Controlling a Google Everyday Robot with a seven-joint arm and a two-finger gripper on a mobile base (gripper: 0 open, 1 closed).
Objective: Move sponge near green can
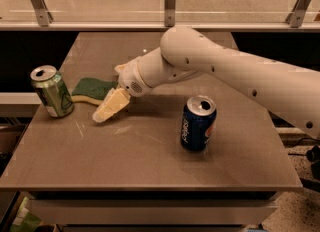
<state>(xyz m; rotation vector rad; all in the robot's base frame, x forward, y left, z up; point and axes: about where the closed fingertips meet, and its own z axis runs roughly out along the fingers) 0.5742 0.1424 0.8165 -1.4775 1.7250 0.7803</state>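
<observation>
The sponge (pixel 91 89), dark green on top with a pale yellow edge, lies flat on the table just right of the green can (pixel 52 92), which stands upright at the left edge. No gap shows between the two. My gripper (pixel 110 107) hangs from the white arm, pointing down and left, just in front of the sponge's right end. It is open and holds nothing. Its pale fingers (pixel 113 103) hide a little of the sponge's right corner.
A dark blue Pepsi can (pixel 198 123) stands upright right of centre, under my forearm. The brown table (pixel 150 166) ends close to the green can on the left. A glass rail with metal posts (pixel 170 1) runs behind the table.
</observation>
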